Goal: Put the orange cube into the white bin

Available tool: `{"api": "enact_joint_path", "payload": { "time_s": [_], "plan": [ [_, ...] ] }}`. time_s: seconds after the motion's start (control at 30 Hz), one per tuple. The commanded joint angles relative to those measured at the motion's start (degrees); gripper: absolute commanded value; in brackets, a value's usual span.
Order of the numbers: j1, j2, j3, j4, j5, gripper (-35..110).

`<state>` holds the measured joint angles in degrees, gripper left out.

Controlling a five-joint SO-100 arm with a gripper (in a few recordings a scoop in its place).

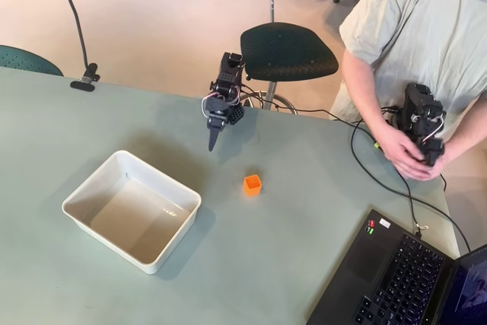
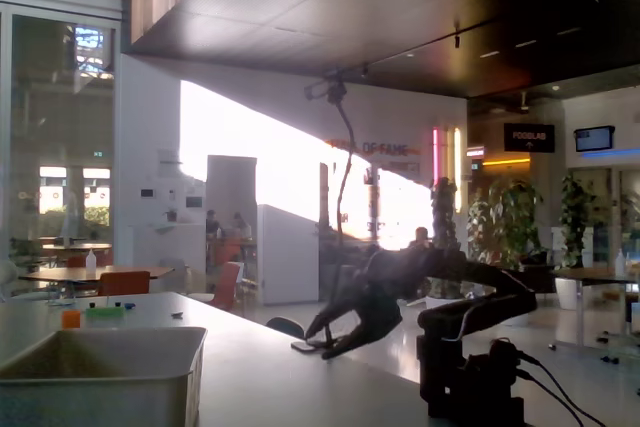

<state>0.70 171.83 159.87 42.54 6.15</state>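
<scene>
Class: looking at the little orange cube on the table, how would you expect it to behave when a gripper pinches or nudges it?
The orange cube looks hollow and tiny, so probably very light and likely to slide if nudged. Its flat faces suggest it won't roll. It appears to be rigid plastic, so the gripper should pinch it without crushing it.

wall lettering: "OF FAME" | dark hanging sign: "FOODLAB"
</scene>
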Motion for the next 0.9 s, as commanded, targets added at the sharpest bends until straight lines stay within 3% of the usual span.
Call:
{"api": "enact_joint_path", "payload": {
  "time_s": [0.0,0.4,0.67,0.77,0.87],
  "plan": [
    [-1.1,4.7,-2.8,-3.9,0.4,21],
    [-15.5,11.2,-7.9,-3.6,0.7,21],
    [-15.8,-4.4,-24.2,-2.8,0.8,21],
    [-15.8,-14.1,-35.2,3.3,0.8,21],
    [-15.8,-24.7,-45.2,15.8,0.8,21]
  ]
}}
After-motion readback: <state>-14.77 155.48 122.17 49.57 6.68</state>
